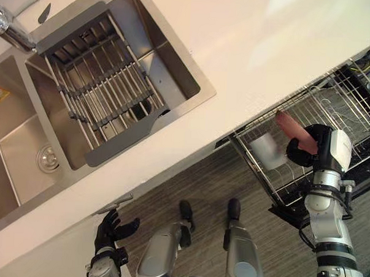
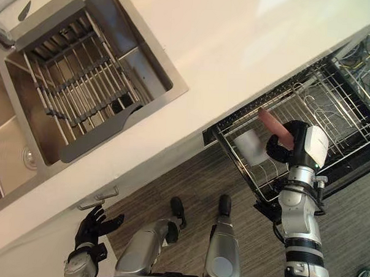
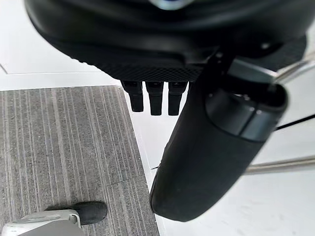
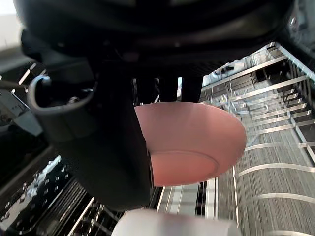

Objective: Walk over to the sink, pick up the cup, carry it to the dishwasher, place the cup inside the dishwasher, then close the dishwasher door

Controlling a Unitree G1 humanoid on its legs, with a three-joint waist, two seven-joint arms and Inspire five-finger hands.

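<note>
Right wrist view: right hand's (image 4: 106, 162) fingers clasp pink dish (image 4: 189, 142) above dishwasher rack (image 1: 326, 113); left hand's (image 1: 109, 232) fingers spread.

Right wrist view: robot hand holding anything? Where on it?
Yes: the right robot hand grips the pink dish by its rim, thumb on one side, fingers behind; base free. The left robot hand holds nothing.
</note>
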